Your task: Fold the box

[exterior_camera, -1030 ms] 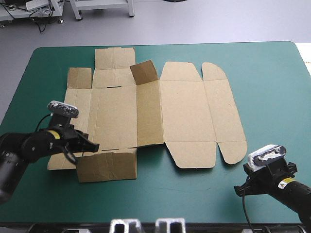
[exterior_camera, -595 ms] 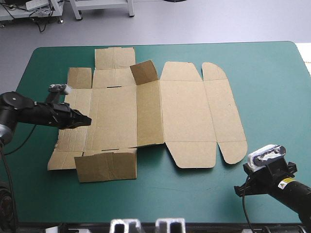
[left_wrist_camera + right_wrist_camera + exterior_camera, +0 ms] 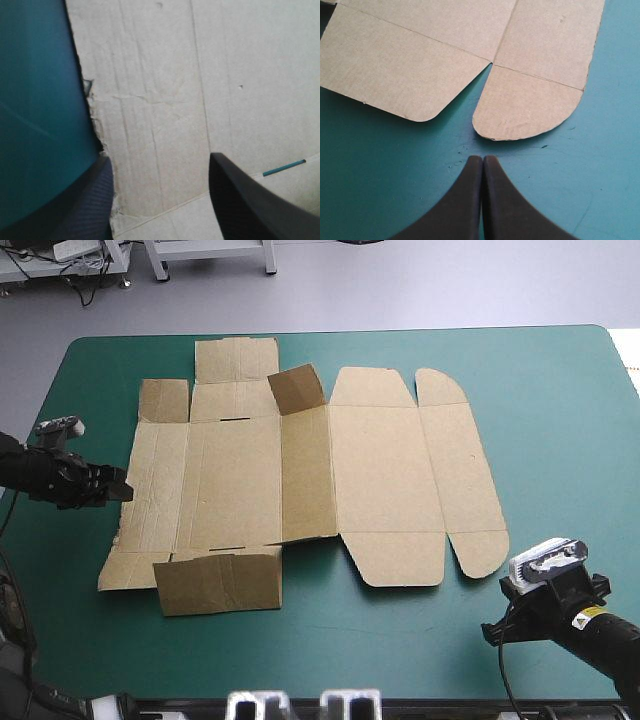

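Brown box (image 3: 300,470) mostly flat on the teal-green surface (image 3: 560,420), left pincer (image 3: 160,165) spread wide, empty, over its left edge; right pincer (image 3: 483,159) pressed together, empty, just short of a rounded flap (image 3: 527,107)

The high camera looked forward and down from behind over the whole table (image 3: 560,440) and box (image 3: 380,470). The left wrist camera sat close above the box's left edge; the right one faced its rounded flap (image 3: 527,105) from nearby, both spots shared with the high view.

The left wrist view cut off most of the box (image 3: 200,75); the high view's 9 o'clock edge cropped the left arm (image 3: 30,473).
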